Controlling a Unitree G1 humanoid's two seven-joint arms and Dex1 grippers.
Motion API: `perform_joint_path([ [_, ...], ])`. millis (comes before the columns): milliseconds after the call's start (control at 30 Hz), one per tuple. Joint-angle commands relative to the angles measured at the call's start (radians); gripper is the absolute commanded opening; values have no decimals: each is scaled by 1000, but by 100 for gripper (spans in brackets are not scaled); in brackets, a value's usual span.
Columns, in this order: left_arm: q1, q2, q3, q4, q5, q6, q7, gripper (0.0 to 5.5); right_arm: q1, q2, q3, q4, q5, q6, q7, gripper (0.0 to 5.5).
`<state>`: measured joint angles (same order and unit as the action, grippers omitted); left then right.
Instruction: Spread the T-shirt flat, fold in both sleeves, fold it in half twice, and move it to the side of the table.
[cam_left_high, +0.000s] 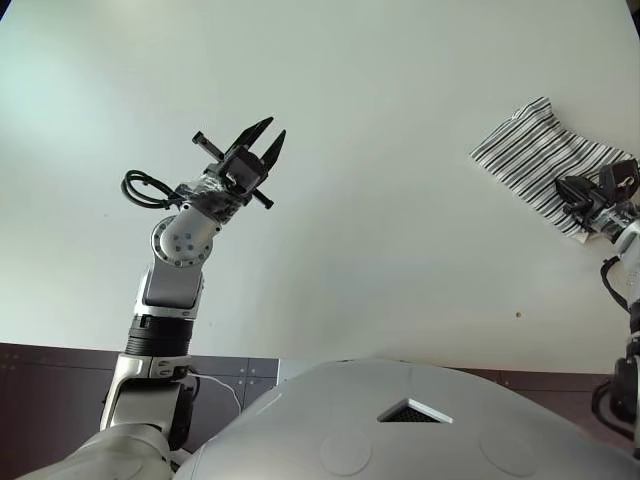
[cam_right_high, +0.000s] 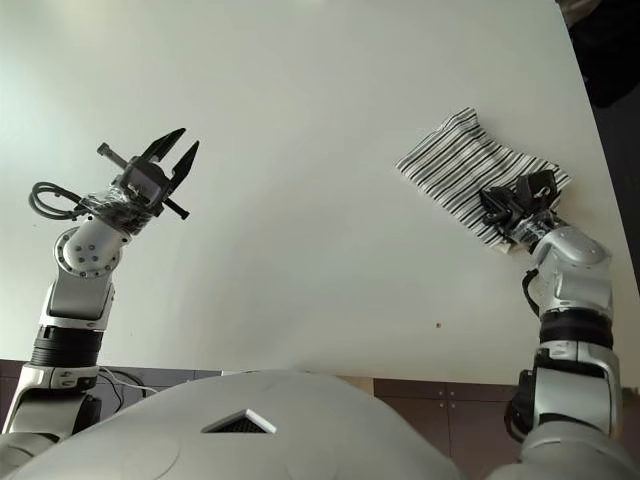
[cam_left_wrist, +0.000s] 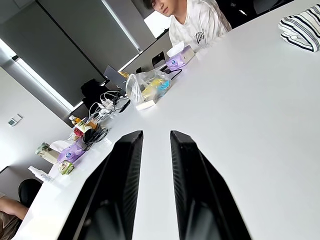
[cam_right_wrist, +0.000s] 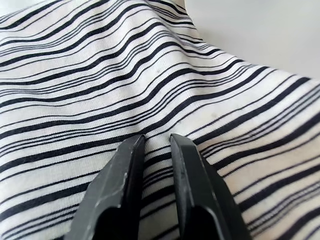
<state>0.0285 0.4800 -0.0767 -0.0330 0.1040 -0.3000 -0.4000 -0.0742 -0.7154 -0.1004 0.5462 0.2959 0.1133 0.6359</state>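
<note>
R gripper (cam_right_wrist: 156, 139) slightly parted on folded T-shirt (cam_right_high: 445, 165), long axis diagonal far-left to near-right.

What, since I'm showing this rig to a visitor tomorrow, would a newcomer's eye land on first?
The black-and-white striped T-shirt, folded into a small bundle at the robot's right side of the white table, stands out most, with the right pincer down on it. Next is the left pincer, raised over bare table on the left with its fingers apart.
</note>
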Motion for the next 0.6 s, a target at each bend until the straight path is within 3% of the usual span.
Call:
perform_joint_path([
  [33, 41, -3, 23, -81, 39, 62, 38, 100, 421, 33, 60, -418, 79, 420, -41, 94],
  [233, 25, -10, 12, -76, 37, 75, 58, 100, 409, -40, -116, -726, 219, 574, -101, 94],
  [400, 5, -6, 12, -66, 42, 74, 55, 100, 339, -193, -204, -871, 271, 629, 53, 94],
  [500, -18, -9, 1, -47, 48, 64, 52, 100, 275, -223, -202, -909, 294, 595, 148, 94],
  [600, -52, -18, -14, -23, 54, 54, 50, 102, 167, -192, -102, -842, 231, 486, 208, 147],
])
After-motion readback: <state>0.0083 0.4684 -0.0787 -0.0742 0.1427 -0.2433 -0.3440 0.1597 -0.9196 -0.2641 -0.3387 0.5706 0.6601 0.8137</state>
